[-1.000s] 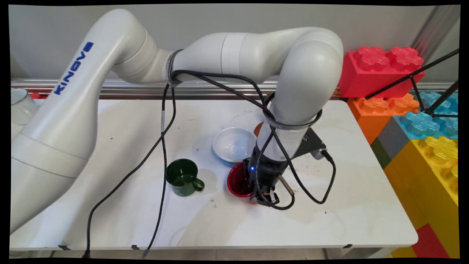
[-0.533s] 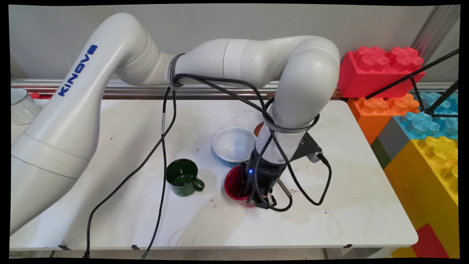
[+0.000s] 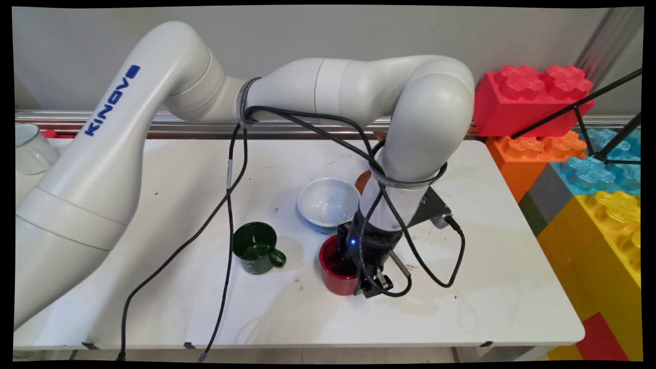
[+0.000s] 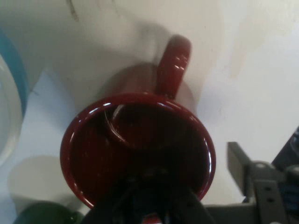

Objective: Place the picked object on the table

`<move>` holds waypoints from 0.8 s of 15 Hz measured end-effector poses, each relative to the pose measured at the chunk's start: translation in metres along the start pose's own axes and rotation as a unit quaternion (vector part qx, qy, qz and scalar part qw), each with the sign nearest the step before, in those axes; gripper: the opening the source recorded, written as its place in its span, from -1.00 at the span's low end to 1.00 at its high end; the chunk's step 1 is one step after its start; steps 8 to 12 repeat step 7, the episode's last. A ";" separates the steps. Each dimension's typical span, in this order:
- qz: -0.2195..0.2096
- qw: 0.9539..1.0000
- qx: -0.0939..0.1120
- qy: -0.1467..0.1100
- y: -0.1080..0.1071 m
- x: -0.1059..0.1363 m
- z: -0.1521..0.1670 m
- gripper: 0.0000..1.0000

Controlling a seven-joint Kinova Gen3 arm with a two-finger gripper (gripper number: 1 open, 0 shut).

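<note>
A dark red mug (image 3: 337, 274) stands upright on the white table (image 3: 512, 287), its handle (image 4: 174, 63) pointing away from the hand. My gripper (image 3: 367, 288) straddles the mug's right rim. One finger reaches down inside the mug. The other finger (image 4: 238, 165) stands outside it, with a strip of table showing between it and the rim (image 4: 211, 161), so the gripper (image 4: 201, 191) is open. A white bowl with a blue outside (image 3: 328, 202) sits just behind the mug. A green mug (image 3: 255, 248) stands to the left.
A brown round thing (image 3: 363, 179) peeks out behind the arm, beside the bowl. Large toy bricks (image 3: 533, 97) are stacked past the table's right edge, with a black tripod leg (image 3: 579, 105) across them. A white cup (image 3: 28, 148) sits at the far left. Black cables (image 3: 228, 215) hang over the table.
The red mug was tilted with its mouth toward the left; now it stands upright on the table, a little lower in the picture. The gripper came down slightly with it.
</note>
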State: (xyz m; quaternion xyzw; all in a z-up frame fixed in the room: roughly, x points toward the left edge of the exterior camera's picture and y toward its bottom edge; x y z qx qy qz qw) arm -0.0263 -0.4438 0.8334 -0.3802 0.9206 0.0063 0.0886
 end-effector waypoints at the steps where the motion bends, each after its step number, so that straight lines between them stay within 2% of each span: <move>1: -0.002 1.000 0.000 0.001 0.000 0.000 0.001 1.00; 12: -0.012 1.000 -0.002 0.009 -0.002 0.002 0.001 1.00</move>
